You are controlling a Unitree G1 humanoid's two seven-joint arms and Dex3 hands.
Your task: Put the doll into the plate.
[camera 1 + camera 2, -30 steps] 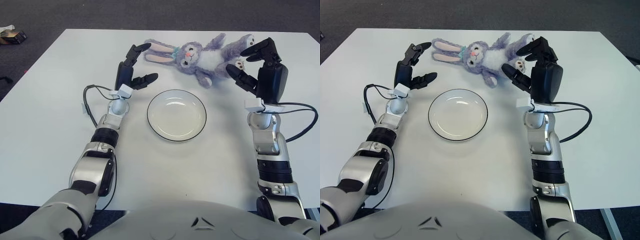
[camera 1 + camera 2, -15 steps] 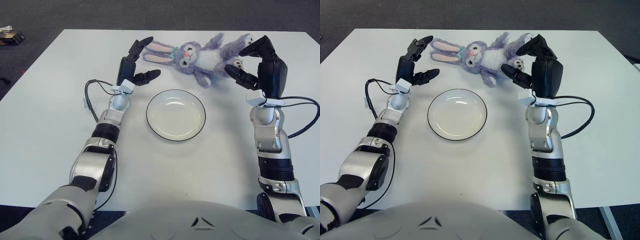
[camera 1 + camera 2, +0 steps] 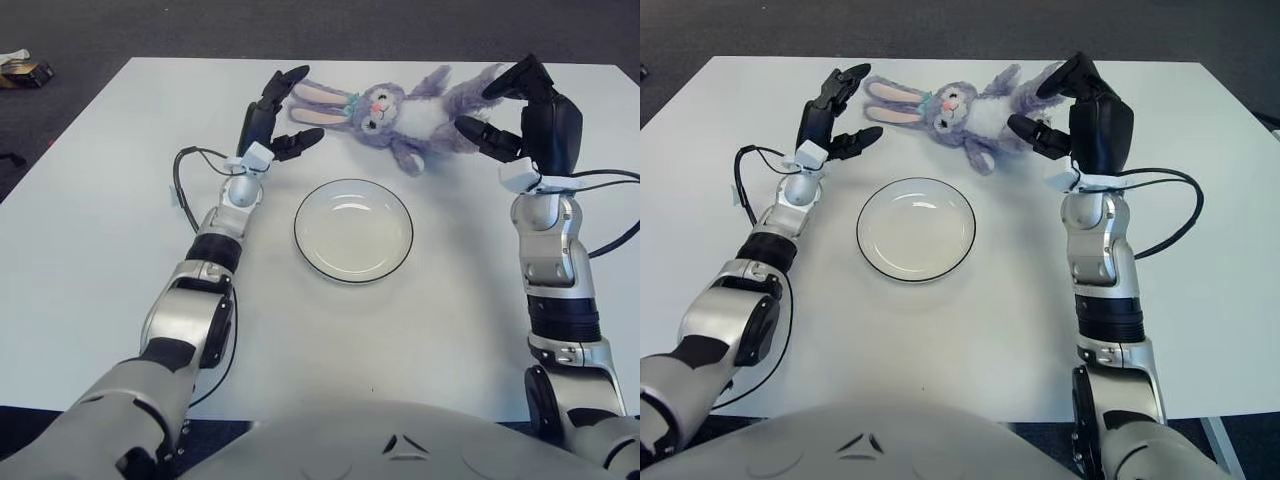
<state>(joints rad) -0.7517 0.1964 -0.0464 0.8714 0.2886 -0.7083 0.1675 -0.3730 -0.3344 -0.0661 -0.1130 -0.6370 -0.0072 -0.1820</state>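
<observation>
Purple plush rabbit doll [image 3: 400, 112] lay beyond the white black-rimmed plate [image 3: 352, 230], flanked by spread-fingered, empty left hand [image 3: 272, 118] and right hand [image 3: 525, 115].

white table [image 3: 90, 250] | dk grey carpet floor [image 3: 60, 25] | even light

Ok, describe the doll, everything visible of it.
The doll is a purple plush rabbit with a white belly, pink-lined ears, a pink nose and a teal bow. It lies face up across the far side of the table, ears toward the left hand, legs toward the right hand, beyond the plate. Both hands flank it, fingers spread; contact is unclear.
</observation>
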